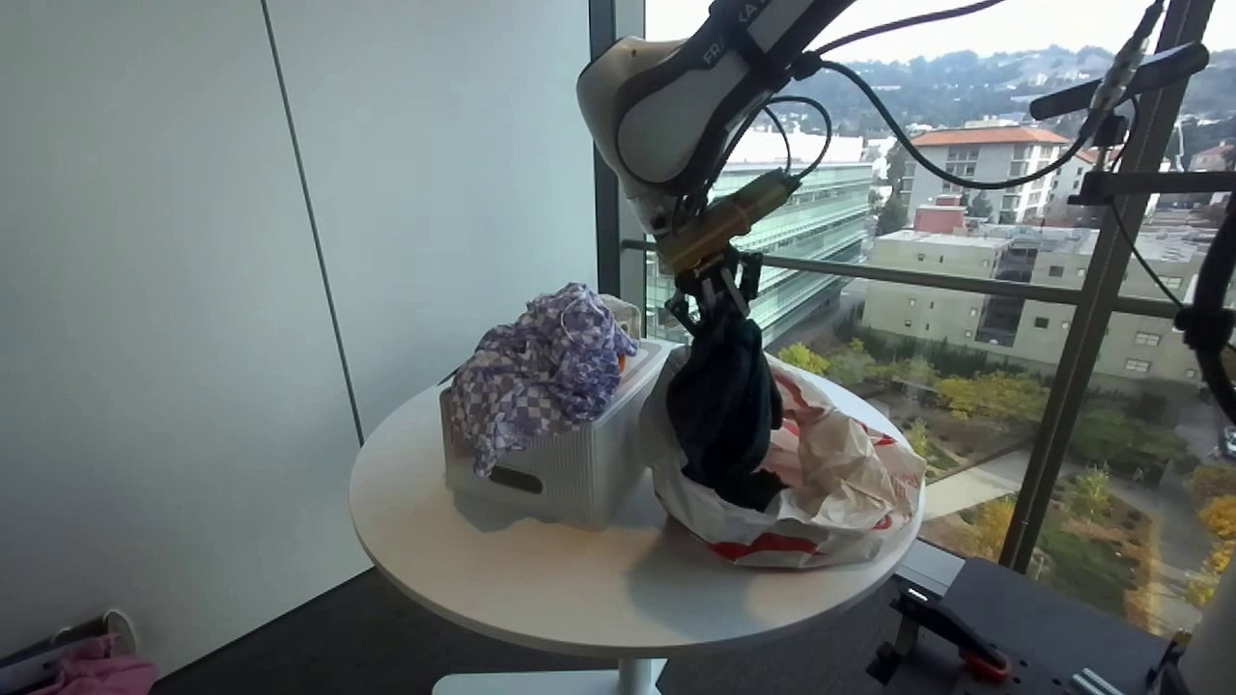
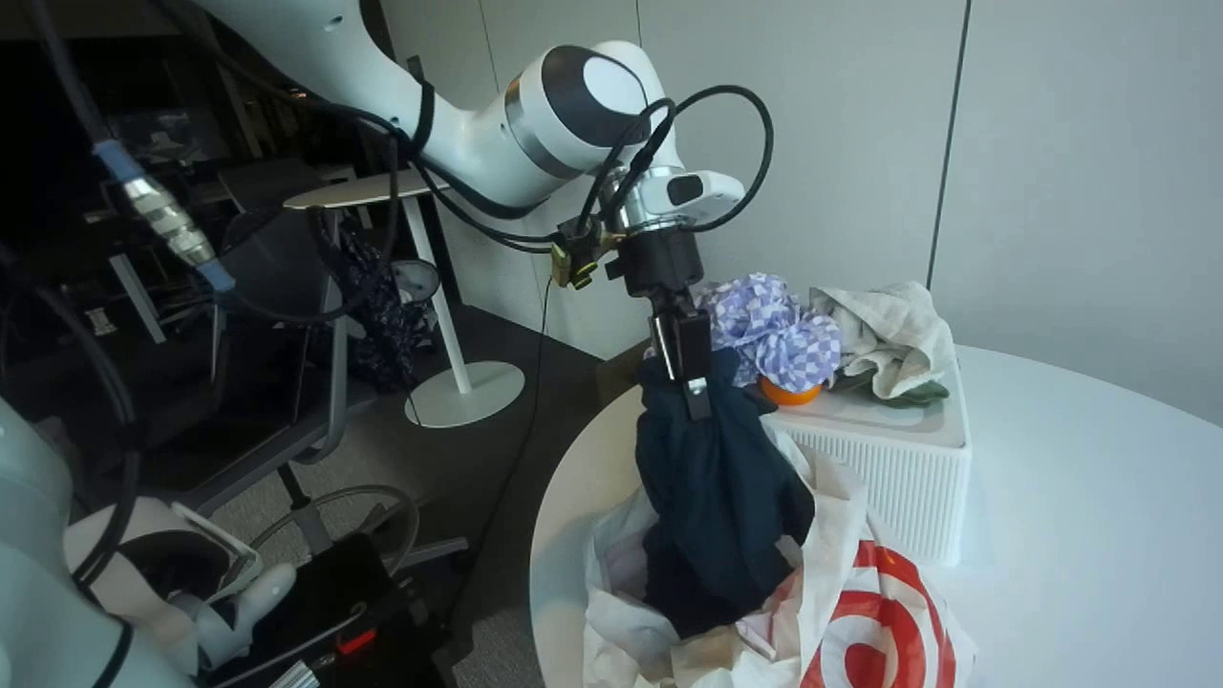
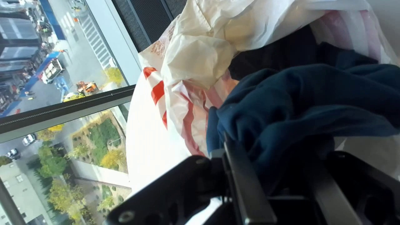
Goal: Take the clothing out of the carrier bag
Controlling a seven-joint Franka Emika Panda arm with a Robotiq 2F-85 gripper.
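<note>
White arm (image 1: 666, 135) bent above carrier bag (image 1: 859, 473); tool (image 1: 722, 307) angled downward, clamped on dark-blue clothing (image 1: 724, 415)

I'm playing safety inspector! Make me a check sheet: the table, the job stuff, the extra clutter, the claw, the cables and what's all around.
Surface: round white table; the carrier bag and a white box are on it.
Job's things: dark blue clothing, upper part out of the bag, lower part inside it.
Clutter: purple checked cloth, beige cloth and something orange, all on the box.
Claw: closed on the top end of the clothing.
Cables: black, looping along the arm; none seen touching the bag.
Surroundings: big window, pale wall, another table farther back.
</note>
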